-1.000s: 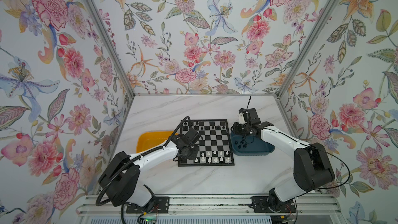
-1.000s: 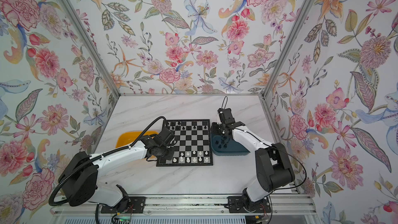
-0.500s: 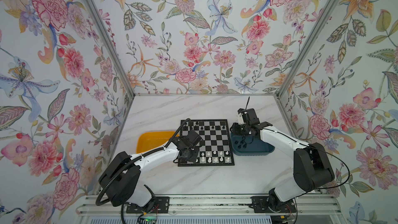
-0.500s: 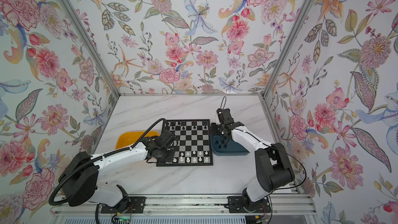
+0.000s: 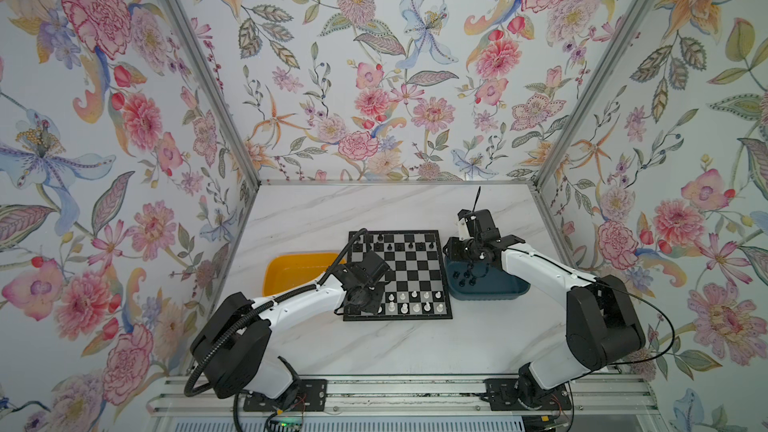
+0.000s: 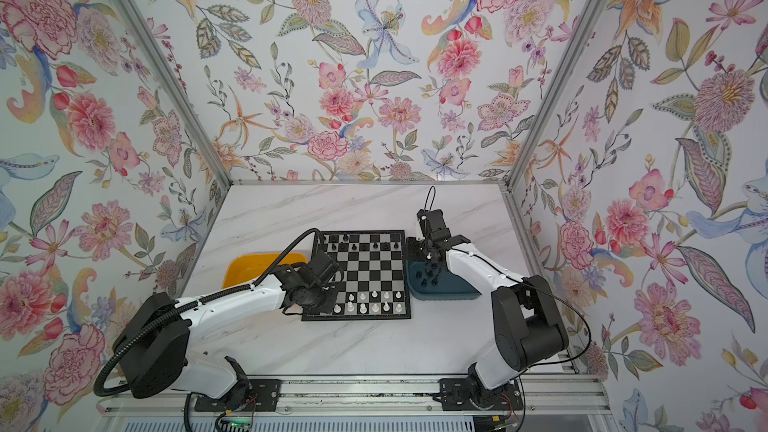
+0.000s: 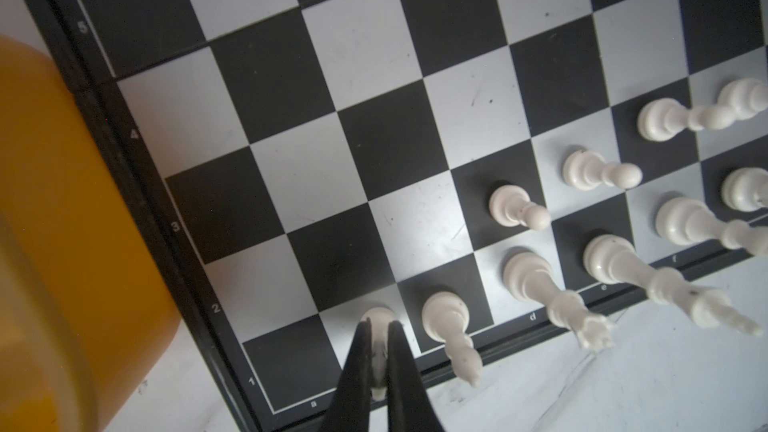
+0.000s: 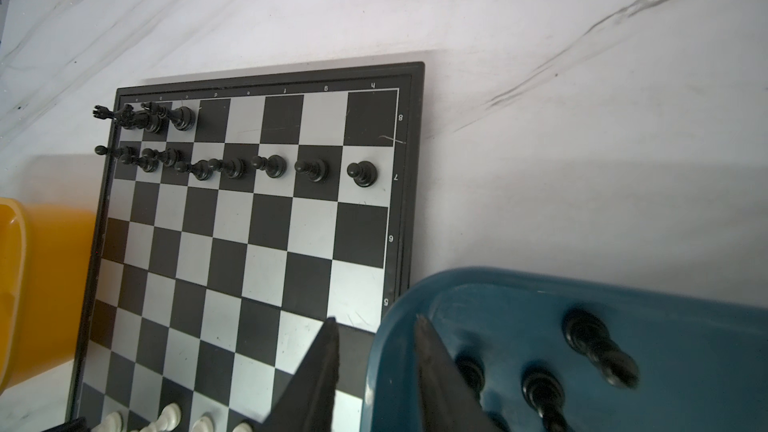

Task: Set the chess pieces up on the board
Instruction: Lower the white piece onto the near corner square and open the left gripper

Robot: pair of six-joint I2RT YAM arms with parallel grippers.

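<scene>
Pinching a white piece (image 7: 376, 314) on the board (image 7: 374, 118) with left gripper (image 7: 379, 328). Straddling blue tray (image 8: 540, 280) rim with right gripper (image 8: 376, 320) parted, empty.

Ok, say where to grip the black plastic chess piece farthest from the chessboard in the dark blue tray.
Pinch the black piece by its narrow neck below the head, coming down from above: it seems to stand on its wide base, clear of its neighbours, and the tray walls off a sideways approach.

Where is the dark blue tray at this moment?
In both top views the dark blue tray lies just right of the board; the open right gripper hovers over the tray's board-side rim.
</scene>
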